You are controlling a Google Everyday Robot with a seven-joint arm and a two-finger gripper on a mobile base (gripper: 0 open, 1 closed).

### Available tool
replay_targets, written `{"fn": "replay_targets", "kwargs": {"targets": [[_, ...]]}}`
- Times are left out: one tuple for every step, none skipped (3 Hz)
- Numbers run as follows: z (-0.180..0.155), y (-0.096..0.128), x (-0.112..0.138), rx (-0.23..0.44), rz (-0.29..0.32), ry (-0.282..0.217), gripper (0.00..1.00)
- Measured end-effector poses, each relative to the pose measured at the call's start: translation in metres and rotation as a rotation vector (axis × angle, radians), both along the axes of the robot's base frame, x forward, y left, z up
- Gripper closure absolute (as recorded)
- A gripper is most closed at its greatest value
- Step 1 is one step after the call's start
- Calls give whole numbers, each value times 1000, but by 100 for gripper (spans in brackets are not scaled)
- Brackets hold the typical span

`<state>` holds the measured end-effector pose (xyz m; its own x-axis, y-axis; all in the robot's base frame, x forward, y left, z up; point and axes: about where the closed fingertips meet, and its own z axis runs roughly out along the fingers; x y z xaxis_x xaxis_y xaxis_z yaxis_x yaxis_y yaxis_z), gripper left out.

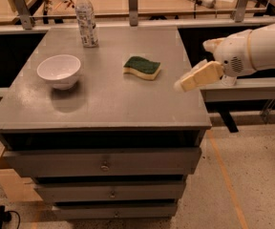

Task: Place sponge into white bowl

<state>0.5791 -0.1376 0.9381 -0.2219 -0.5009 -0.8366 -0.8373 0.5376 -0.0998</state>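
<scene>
The white bowl [58, 70] stands upright on the left part of the grey table top [111, 104], close to the left edge. Its interior shows only plain white surface. Its shadow falls on the table in front of it.

A clear plastic bottle [86, 19] with a printed label and a cap stands upright at the back of the table, behind and slightly right of the bowl, apart from it. Its contents cannot be determined.

The sponge [142, 67] lies flat right of the table's centre, green side up, with the yellow foam visible along its near edge. It is well apart from the bowl and touches nothing else. The table surface between sponge and bowl is unobstructed.

The gripper [181, 85] hangs over the right edge of the table, to the right of the sponge and slightly nearer the camera, pointing left and downward. It is near the sponge but does not touch it, and it holds nothing. The jaws are spread. The white arm [257, 49] extends from the right side of the view.

Below the table top, three drawers [104, 162] are stacked. A wooden workbench [161, 1] with scattered items runs behind the table.
</scene>
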Motion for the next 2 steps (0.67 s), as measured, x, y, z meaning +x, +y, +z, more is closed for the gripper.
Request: {"fn": "replay_targets", "kwargs": {"targets": [[-20, 21, 33, 81, 17, 28, 0], [-42, 45, 65, 118, 57, 43, 0]]}}
